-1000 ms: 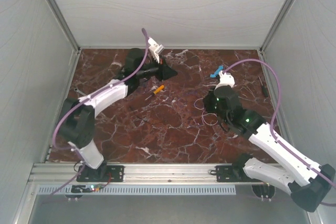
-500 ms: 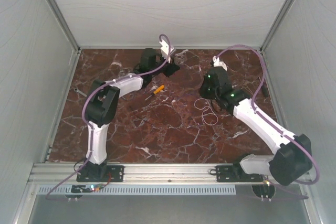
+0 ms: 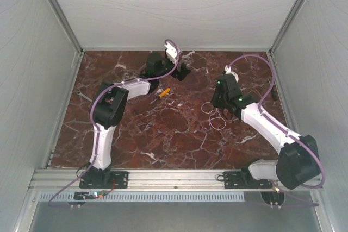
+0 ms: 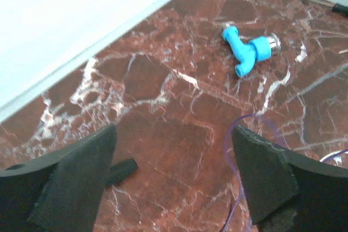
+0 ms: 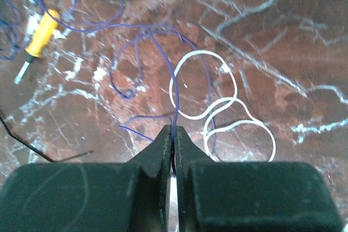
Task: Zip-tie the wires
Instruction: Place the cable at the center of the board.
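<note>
On a red-brown marble table [image 3: 136, 134], the right gripper [image 5: 173, 131] is clenched on a single purple-blue strand of the wires [image 5: 171, 80], its two black fingers [image 5: 157, 150] pressed together with the thread running up between them. The rest of the tangle lies flat on the stone just ahead of the grip: purple-blue loops spreading to the left and whitish loops curling to the right. From overhead, the wires [image 3: 216, 117] sit right of the table's centre, directly beneath the right gripper [image 3: 218, 104], whose arm reaches in from the near right corner. An orange-handled screwdriver [image 3: 164, 92] lies apart from them, toward the middle of the table; the right wrist camera shows it [image 5: 41, 28] at the upper left, beyond the purple-blue loops. The left gripper [image 3: 182, 70] is at the far side of the table, close to the back wall. It is released, with nothing between its spread fingers [image 4: 81, 177], and the left wrist view shows a blue plastic tap fitting [image 4: 247, 52] lying on the marble beyond the left gripper [image 4: 174, 150].
</note>
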Controlling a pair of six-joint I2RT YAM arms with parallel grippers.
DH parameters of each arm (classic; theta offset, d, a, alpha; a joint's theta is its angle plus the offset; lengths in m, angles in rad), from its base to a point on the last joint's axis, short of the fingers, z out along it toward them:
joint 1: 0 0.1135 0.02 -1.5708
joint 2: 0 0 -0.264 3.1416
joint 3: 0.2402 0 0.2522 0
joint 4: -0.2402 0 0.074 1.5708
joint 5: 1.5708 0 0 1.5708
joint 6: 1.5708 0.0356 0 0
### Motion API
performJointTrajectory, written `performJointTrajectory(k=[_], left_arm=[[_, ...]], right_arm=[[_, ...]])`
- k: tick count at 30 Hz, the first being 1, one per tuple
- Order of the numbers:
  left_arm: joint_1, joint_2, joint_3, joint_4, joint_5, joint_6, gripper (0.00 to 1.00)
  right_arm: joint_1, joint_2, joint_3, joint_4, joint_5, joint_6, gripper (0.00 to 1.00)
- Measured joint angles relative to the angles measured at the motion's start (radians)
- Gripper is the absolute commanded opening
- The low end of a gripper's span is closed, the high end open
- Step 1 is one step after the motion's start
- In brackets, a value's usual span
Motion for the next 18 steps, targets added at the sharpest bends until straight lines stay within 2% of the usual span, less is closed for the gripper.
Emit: performJointTrajectory(k=[2, 8, 18], left_arm=[[0.0, 0.0, -0.023, 0.001, -0.003, -0.013, 0.99], [-0.004, -0.01, -0.06, -0.069, -0.03, -0.058, 1.0], [-0.005, -0.113, -0.137, -0.115, -0.037, -0.119, 0.99]], right_arm=[[-0.003, -0.012, -0.033, -0.016, 0.0, 0.008, 0.0], [-0.009, -0.039, -0.054, -0.045, 0.0, 0.026, 0.0], [-0.01, -0.149, -0.086, -0.103, 0.015, 0.034, 0.0]])
